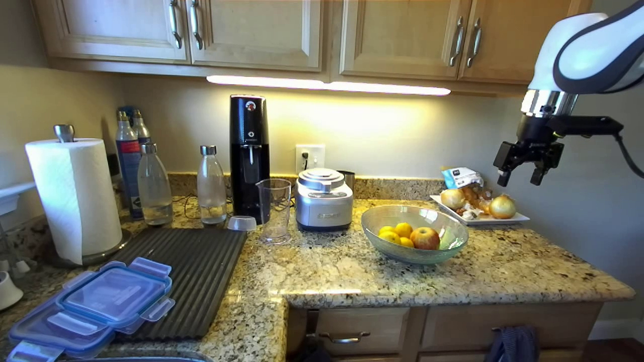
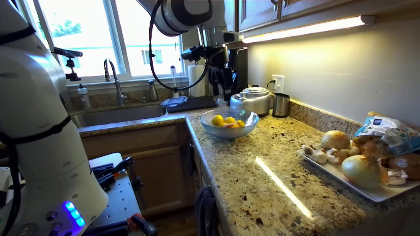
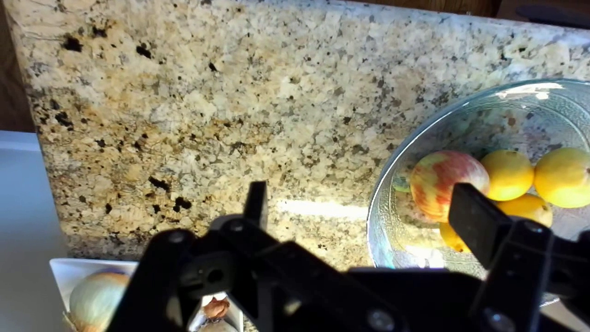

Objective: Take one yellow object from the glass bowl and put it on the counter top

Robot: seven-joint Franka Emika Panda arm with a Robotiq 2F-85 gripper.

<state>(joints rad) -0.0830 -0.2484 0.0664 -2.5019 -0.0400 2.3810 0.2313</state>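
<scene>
I find the gripper [image 1: 519, 177] raised well above the counter top [image 1: 528, 266], pointing downward, its two fingers [image 3: 256, 203] standing widely apart. On my wrist view, the counter top and part of the rim of the glass bowl [image 1: 420, 257] show between them; one finger appears against the counter top, the other in front of the bowl's contents. In both exterior views the bowl stands upright on the counter top. Inside it I count four yellow fruits [image 3: 508, 175], all within its wall, together with a red-and-yellow apple [image 3: 435, 180]. The fruits lie grouped together, the apple seemingly touching at least one of them. One yellow fruit is partly covered by a finger on my wrist view. A silver appliance [image 1: 324, 206] stands near the bowl, apart from it, with a steel tumbler [image 2: 281, 105] just beside the appliance. On the bowl's other side, a white plate [image 2: 331, 167] bears onions [image 2: 361, 171] and garlic [image 2: 318, 156]; whether the blue-and-white bag [image 2: 390, 134] rests wholly on that plate I cannot tell. Past the appliance, a black ribbed mat [image 1: 201, 261] lies flat, with blue-edged plastic lids [image 1: 115, 296] overlapping it. Near the mat I note a paper towel roll [image 1: 75, 196], standing upright, two clear bottles [image 1: 211, 196], a clear jug [image 1: 275, 216] and a tall black machine [image 1: 250, 125].
</scene>
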